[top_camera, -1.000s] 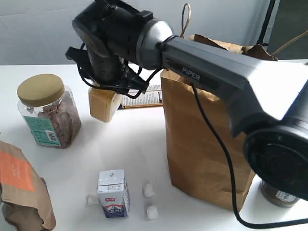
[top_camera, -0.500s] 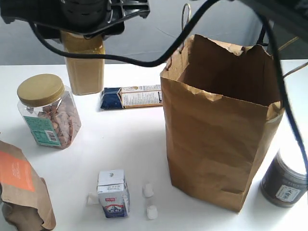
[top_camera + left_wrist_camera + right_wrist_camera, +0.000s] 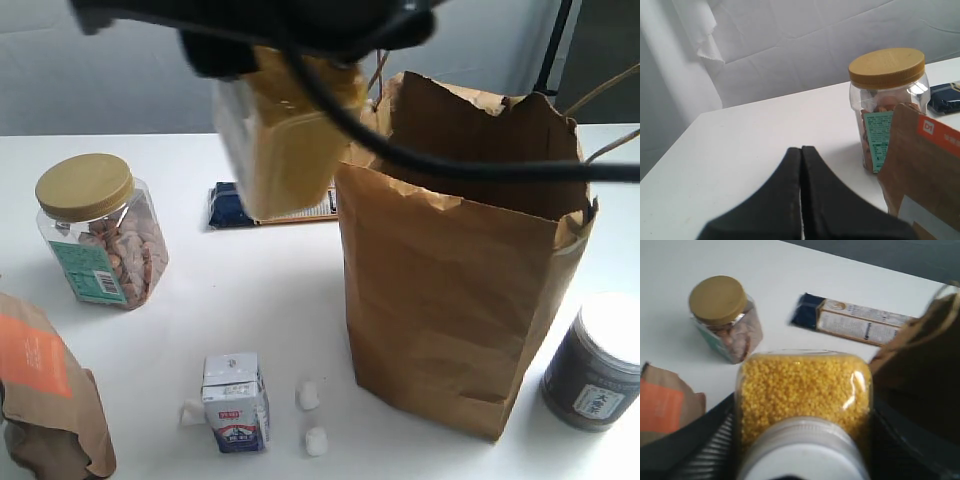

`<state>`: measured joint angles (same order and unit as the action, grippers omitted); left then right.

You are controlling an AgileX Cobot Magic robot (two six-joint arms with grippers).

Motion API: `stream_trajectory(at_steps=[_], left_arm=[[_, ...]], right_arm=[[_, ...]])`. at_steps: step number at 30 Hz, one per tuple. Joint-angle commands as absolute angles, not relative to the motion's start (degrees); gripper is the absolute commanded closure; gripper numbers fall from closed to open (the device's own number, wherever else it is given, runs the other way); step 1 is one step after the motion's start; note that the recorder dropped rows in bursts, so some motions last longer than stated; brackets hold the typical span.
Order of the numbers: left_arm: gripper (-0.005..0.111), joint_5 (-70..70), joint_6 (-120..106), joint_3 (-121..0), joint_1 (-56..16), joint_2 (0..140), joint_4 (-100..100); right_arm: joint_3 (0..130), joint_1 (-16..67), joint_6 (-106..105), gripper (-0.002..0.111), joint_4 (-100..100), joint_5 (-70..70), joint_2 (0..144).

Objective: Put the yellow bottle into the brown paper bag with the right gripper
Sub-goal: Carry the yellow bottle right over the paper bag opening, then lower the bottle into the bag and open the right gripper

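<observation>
White bench (image 3: 150, 330) and a pale cloth wall fill the outside view. Up high, the right gripper (image 3: 290, 35) is a black blur, and it is clamped on the yellow bottle (image 3: 285, 140). That bottle hangs in the air, tipped a bit, just beside the near rim of the brown paper bag (image 3: 450, 290). The bag stands up with its mouth open, and a black cable (image 3: 480, 170) runs across it. A nut jar (image 3: 95, 230) with a gold lid stands on the left. A brown pouch (image 3: 45, 390) with an orange label lies in the corner. A little carton (image 3: 235, 402) has a red label, but the words are too small to read. Three small white lumps (image 3: 308, 395) sit near it. A dark jar (image 3: 595, 365) with a white lid stands by the bag.

From the left wrist, the left gripper (image 3: 800, 200) is pressed shut with nothing in it. White letters on the pouch's orange label are too blurred to read.

From the right wrist, the bottle sits between the black fingers. A blue and white box (image 3: 860, 322) lies flat, with words too blurry to read.
</observation>
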<state>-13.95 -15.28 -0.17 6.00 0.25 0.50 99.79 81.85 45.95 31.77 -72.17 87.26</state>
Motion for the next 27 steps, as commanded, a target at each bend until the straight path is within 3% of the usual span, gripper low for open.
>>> stream_trajectory(at_steps=[1,10,17,27], left_arm=[[0.107,-13.7,-15.16,0.0,5.7,0.0,0.5],[0.107,-13.7,-15.16,0.0,5.7,0.0,0.5],[0.107,-13.7,-15.16,0.0,5.7,0.0,0.5],[0.107,-13.7,-15.16,0.0,5.7,0.0,0.5]], right_arm=[[92.07,81.62,50.02,0.108,39.33,-69.96,78.43],[87.16,71.8,49.11,0.108,45.75,-69.86,71.36],[87.16,58.38,41.05,0.108,33.25,-65.37,79.5],[87.16,52.86,39.85,0.108,26.23,-61.04,90.58]])
